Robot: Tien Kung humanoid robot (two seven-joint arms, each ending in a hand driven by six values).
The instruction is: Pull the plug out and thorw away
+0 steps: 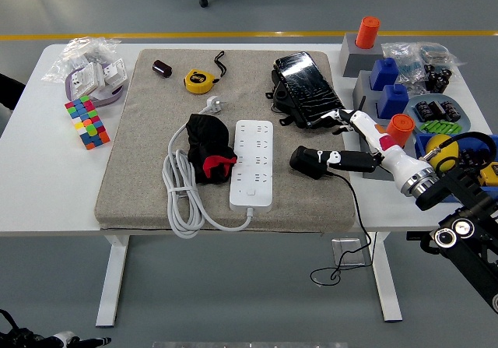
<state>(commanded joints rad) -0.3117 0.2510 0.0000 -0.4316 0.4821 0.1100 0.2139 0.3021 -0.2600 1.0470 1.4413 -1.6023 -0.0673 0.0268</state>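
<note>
A white power strip (253, 165) lies on the grey mat (148, 169), its white cable (177, 192) coiled to the left. A black plug adapter (307, 162) lies on the mat just right of the strip, not in any socket. Its thin black cord (359, 208) hangs over the table's front edge. My right hand (333, 138) reaches in from the right with its fingers spread. One lower fingertip (323, 156) hovers above the adapter and the upper fingers (336, 117) point toward the black keyboard-like case (305, 87). Nothing is grasped.
A black and red pouch (210, 149) sits left of the strip. A yellow tape measure (198, 81) and a colour cube (87, 122) lie further back and left. Grey blocks, blue and orange pieces (387, 91) and bins crowd the right edge. A dark part of my left arm (47, 339) shows at the bottom left.
</note>
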